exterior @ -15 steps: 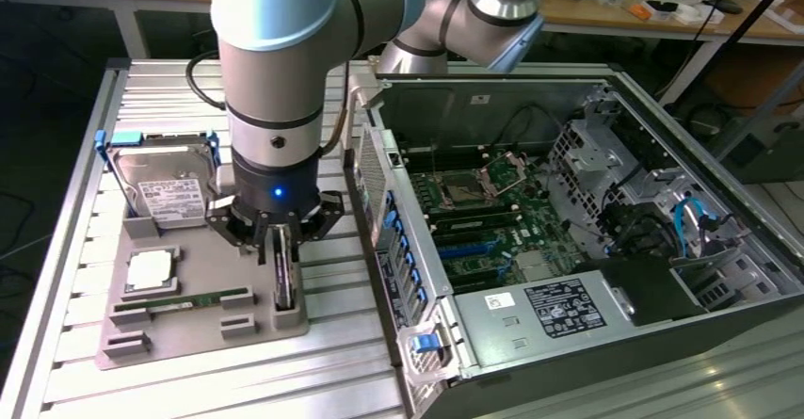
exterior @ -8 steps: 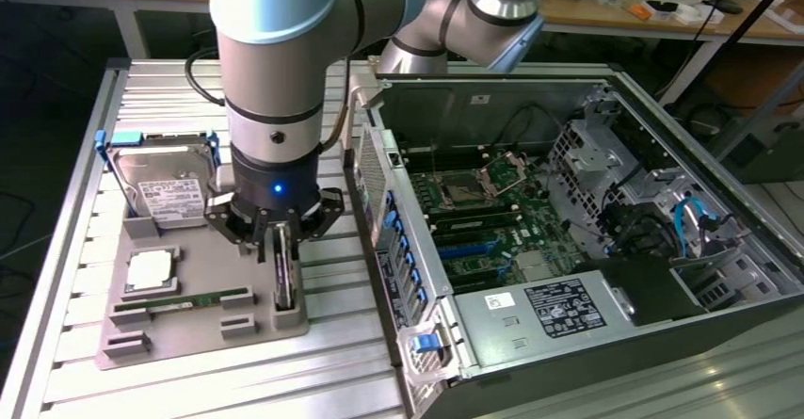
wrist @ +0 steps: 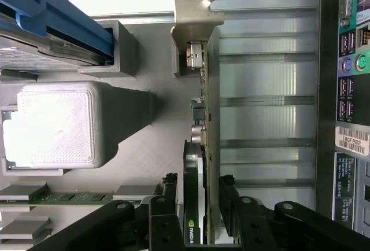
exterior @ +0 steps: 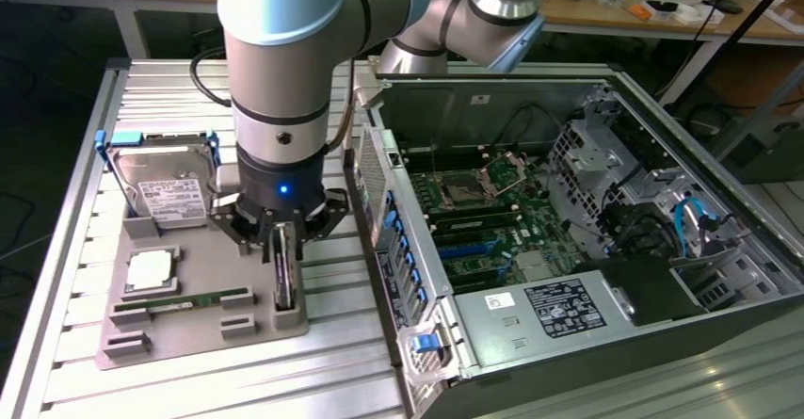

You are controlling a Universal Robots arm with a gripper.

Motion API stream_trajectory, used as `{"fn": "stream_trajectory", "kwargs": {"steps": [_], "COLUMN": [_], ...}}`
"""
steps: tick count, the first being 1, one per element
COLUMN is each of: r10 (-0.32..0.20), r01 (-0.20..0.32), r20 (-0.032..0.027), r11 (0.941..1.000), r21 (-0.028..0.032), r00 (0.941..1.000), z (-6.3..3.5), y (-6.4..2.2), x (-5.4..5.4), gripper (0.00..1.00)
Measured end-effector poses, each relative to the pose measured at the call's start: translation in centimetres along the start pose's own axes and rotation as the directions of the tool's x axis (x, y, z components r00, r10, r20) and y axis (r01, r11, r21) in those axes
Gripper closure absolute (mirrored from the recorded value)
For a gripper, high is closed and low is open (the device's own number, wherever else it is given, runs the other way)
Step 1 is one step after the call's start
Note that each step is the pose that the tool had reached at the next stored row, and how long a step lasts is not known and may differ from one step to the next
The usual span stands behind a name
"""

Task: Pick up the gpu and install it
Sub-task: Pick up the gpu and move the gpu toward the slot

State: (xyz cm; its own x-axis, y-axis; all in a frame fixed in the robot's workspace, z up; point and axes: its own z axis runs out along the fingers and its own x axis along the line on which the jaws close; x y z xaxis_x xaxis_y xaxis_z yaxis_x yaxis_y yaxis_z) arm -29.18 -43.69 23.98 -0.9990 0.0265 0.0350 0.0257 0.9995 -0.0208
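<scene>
We see the gripper (exterior: 284, 238) lowered over the grey parts tray (exterior: 188, 342), with its jaws apart and one on each side of the gpu (exterior: 285, 282); the fingers (wrist: 226, 188) flank the card closely, but we judge that they are not yet clamped on it. The gpu stands on its long edge in a slot at the tray's side nearest the computer case (exterior: 703, 136); in the wrist view its pale metal bracket (wrist: 195, 17) sits at the end far from the fingers. On the same tray we see a hard drive (exterior: 164, 193) upright in a blue-edged holder, a processor (exterior: 151, 268) and a green memory stick (exterior: 176, 299), all apart from the gripper; the case lies open on the exterior view's right with its motherboard (exterior: 484, 221) exposed.

We judge the card light and stiff, yet fragile: a thin board with small parts on its face, which will not forgive a hard squeeze or a twist. Its flat faces look smooth, so it may slip in a weak pinch. We would take hold across the two broad faces along the upper edge, clear of the bracket and of the lower edge seated in the slot.
</scene>
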Motion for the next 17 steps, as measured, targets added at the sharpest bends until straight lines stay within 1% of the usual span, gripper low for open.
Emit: {"fn": "stream_trajectory", "kwargs": {"steps": [3, 5, 6, 17], "r10": [0.0, 0.0, 0.0, 0.0], "r01": [0.0, 0.0, 0.0, 0.0], "r20": [0.0, -0.0001, -0.0001, -0.0001], "r11": [1.0, 1.0, 1.0, 1.0], "r21": [0.0, 0.0001, 0.0001, 0.0], "r00": [1.0, 1.0, 1.0, 1.0], "z": [0.0, -0.01, 0.0, 0.0], "y": [0.0, 0.0, 0.0, 0.0], "x": [0.0, -0.01, -0.01, 0.0], "gripper": [0.58, 0.72, 0.73, 0.73]}}
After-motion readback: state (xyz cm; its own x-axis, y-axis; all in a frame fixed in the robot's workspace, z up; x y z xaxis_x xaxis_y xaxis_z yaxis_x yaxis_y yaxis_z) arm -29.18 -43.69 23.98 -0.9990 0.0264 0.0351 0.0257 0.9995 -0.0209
